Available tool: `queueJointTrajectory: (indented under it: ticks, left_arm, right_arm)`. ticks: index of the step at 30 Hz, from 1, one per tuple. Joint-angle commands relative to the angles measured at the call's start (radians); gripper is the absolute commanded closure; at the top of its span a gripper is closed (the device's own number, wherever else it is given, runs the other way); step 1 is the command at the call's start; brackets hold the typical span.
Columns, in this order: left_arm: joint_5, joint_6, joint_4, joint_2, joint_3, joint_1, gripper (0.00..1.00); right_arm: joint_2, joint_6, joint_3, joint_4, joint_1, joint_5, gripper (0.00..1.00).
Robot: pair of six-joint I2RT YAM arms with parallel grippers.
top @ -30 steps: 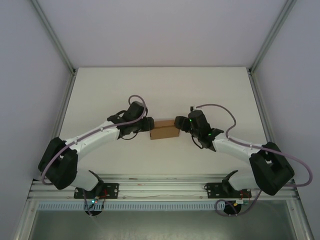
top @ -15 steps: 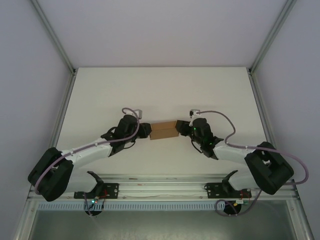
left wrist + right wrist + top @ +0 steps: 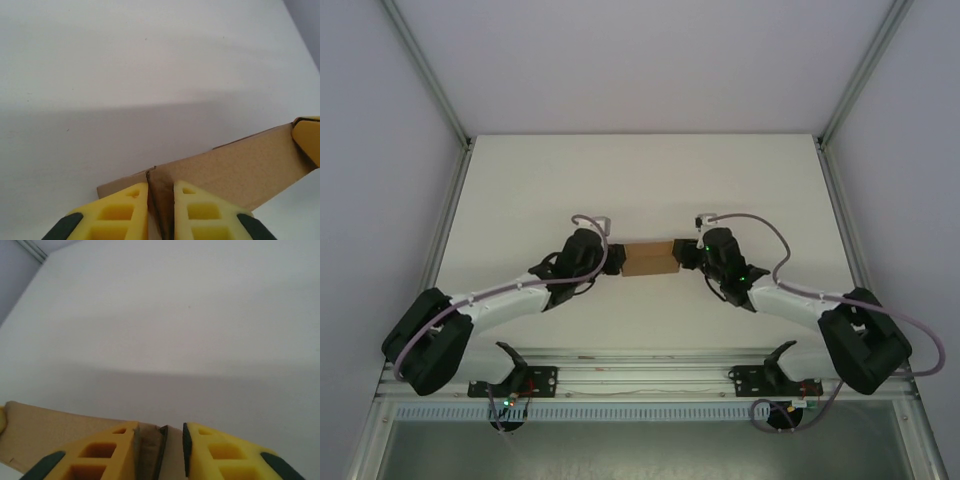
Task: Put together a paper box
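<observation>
- Brown thin card is all there is to work with: the paper box (image 3: 650,258) lies mid-frame in the top view, over the white bench (image 3: 650,170), spanning the gap between the two sets of fingers. Whether it rests on the bench or hangs just clear I cannot tell.
- Left fingers (image 3: 120,215) stand narrow at the bottom of the left wrist view, clamped on one end wall of the box beside a vertical crease.
- Right fingers (image 3: 95,457) are narrow too, straddling the opposite end. The card touches one pad, but a sliver of space shows toward the other, so I cannot tell whether that hold is firm.
- The step in hand looks like squaring or folding the box with both ends held.
- Doing it well means seating the right-hand hold first, then moving both wrists together so the card is not twisted or torn at the crease.
- Pinch close to the fold line; out at a free edge the panel would likely bow rather than hinge.
- Go light on pressure: stock this thin probably dents easily.
</observation>
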Motion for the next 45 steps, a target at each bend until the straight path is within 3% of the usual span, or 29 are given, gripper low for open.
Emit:
queueJointTrajectory:
  ticks: [1, 2, 4, 5, 8, 11, 12, 14, 17, 21, 24, 29, 31, 34, 37, 40, 45]
  left_arm:
    - [-0.081, 0.083, -0.313, -0.009, 0.096, -0.011, 0.68]
    - [-0.116, 0.096, -0.368, -0.012, 0.150, -0.011, 0.54]
    - [-0.157, 0.130, -0.446, -0.013, 0.247, -0.011, 0.51]
    - [-0.180, 0.138, -0.478, -0.014, 0.299, -0.009, 0.45]
    - [-0.216, 0.148, -0.541, -0.018, 0.412, 0.000, 0.00]
    - [-0.237, 0.134, -0.579, -0.017, 0.460, 0.045, 0.00]
    - [-0.239, 0.124, -0.588, -0.015, 0.460, 0.076, 0.00]
    - [-0.223, 0.103, -0.604, -0.010, 0.443, 0.151, 0.00]
    - [-0.181, 0.088, -0.624, -0.012, 0.402, 0.247, 0.00]
    - [-0.189, 0.084, -0.615, -0.056, 0.326, 0.294, 0.00]
    - [-0.210, 0.080, -0.613, -0.091, 0.284, 0.308, 0.00]
    - [-0.205, 0.093, -0.623, -0.107, 0.267, 0.315, 0.00]
    - [-0.205, 0.095, -0.640, -0.104, 0.280, 0.316, 0.00]
    - [-0.207, 0.097, -0.642, -0.106, 0.283, 0.316, 0.00]
    - [-0.204, 0.097, -0.642, -0.114, 0.279, 0.316, 0.00]
    - [-0.213, 0.097, -0.643, -0.127, 0.274, 0.316, 0.00]
    - [-0.237, 0.083, -0.640, -0.154, 0.249, 0.316, 0.00]
  right_arm:
    - [-0.046, -0.001, 0.080, -0.329, 0.000, 0.018, 0.60]
    - [-0.056, -0.012, 0.128, -0.376, -0.001, 0.027, 0.58]
    - [-0.057, -0.024, 0.226, -0.477, -0.002, 0.074, 0.51]
    - [-0.051, -0.047, 0.279, -0.525, -0.002, 0.087, 0.44]
    - [-0.025, -0.166, 0.401, -0.609, -0.003, 0.055, 0.26]
    - [0.007, -0.443, 0.477, -0.674, -0.005, -0.146, 0.01]
    - [0.024, -0.612, 0.505, -0.739, -0.005, -0.264, 0.00]
    - [0.060, -0.883, 0.559, -0.872, -0.001, -0.395, 0.00]
    - [0.149, -1.096, 0.673, -1.028, 0.010, -0.388, 0.00]
    - [0.317, -1.230, 0.832, -1.206, 0.033, -0.307, 0.00]
    - [0.440, -1.256, 0.903, -1.243, 0.057, -0.225, 0.01]
    - [0.595, -1.263, 0.980, -1.220, 0.076, -0.155, 0.10]
    - [0.624, -1.256, 0.995, -1.196, 0.082, -0.132, 0.18]
    - [0.632, -1.249, 0.990, -1.140, 0.093, -0.086, 0.39]
    - [0.606, -1.244, 0.959, -1.056, 0.099, -0.010, 0.46]
    - [0.564, -1.253, 0.921, -0.954, 0.105, 0.097, 0.55]
    - [0.539, -1.399, 0.783, -0.659, 0.130, 0.395, 0.56]
